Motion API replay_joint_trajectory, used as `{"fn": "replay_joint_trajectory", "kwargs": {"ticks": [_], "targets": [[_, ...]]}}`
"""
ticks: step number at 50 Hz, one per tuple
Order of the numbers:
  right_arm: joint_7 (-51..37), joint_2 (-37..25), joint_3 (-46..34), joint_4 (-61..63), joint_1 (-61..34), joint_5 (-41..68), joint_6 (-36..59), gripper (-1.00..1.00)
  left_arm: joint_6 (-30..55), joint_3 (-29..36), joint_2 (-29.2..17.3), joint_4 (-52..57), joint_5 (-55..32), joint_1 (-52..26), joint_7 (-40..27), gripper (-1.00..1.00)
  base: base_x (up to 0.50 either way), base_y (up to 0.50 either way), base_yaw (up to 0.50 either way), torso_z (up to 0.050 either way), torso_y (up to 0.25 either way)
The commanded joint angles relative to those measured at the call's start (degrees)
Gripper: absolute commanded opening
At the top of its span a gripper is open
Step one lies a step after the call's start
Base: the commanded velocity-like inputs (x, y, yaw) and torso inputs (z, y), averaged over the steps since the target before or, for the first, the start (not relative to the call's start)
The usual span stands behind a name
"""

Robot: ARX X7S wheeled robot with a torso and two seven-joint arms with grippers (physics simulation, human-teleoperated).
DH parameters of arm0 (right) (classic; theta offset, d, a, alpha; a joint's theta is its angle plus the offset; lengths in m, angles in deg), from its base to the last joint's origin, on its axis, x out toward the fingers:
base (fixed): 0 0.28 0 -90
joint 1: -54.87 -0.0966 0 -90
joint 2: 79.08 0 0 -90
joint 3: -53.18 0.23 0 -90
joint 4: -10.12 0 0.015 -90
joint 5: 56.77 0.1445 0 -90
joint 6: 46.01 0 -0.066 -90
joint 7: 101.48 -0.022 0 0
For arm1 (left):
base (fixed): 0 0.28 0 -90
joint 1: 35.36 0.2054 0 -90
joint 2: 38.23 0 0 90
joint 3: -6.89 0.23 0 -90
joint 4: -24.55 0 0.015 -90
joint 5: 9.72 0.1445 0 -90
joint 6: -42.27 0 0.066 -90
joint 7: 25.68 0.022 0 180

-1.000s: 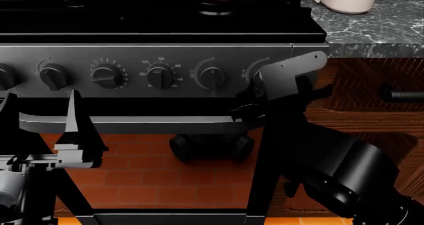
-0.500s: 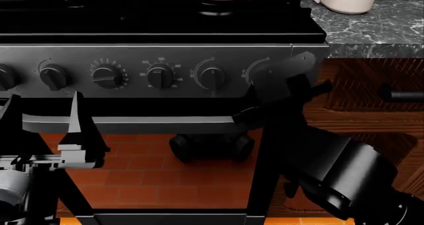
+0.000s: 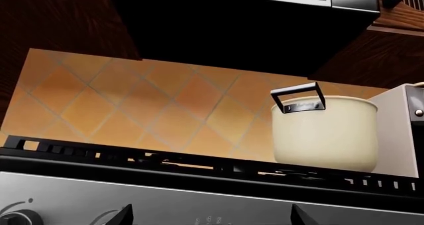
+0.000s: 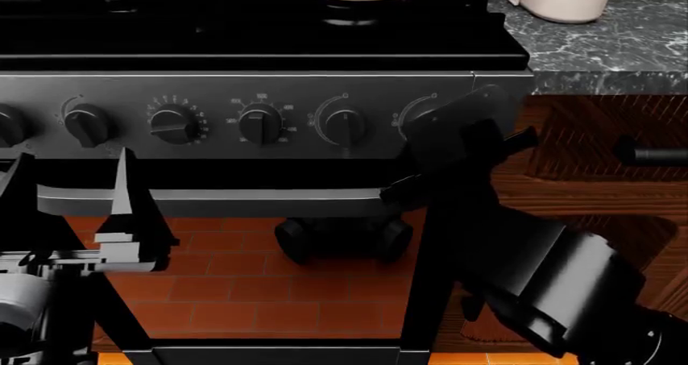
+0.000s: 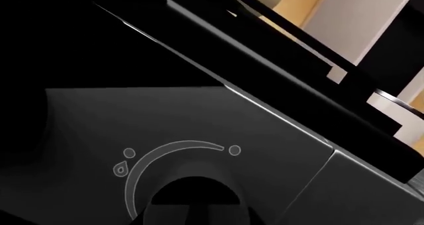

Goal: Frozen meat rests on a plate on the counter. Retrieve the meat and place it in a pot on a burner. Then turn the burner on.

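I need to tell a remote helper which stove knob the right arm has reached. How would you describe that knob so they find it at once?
Start at the black stove's grey control panel, with its row of round knobs below the cooktop. Follow the row to its far end nearest the marble counter. The knob there is the only one mostly hidden behind the right gripper; its neighbours are uncovered.

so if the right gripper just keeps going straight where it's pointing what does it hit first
Most likely the rightmost stove knob. The right wrist view looks straight at it, close up, with its dial arc above it. In the head view the right gripper already covers that end of the control panel. Whether they touch can't be told.
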Motion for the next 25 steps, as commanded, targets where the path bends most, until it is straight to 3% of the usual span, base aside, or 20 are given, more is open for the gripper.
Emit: {"fn": "replay_joint_trajectory", "kwargs": {"ticks": [1, 25], "targets": [[1.9, 0.9, -0.5, -0.6, 1.1, 9.2, -2.4, 1.0, 0.0, -0.1, 0.1, -0.1, -0.2, 0.1, 0.3, 1.0, 0.0, 0.0, 0.01, 0.0, 0.0], [-4.5, -1.5, 3.4, 5.6, 2.7, 11.4, -1.1, 1.0, -0.2, -0.7, -0.3, 1.0, 0.3, 1.0, 0.2, 1.0, 0.0, 0.0, 0.0, 0.0, 0.0]]}}
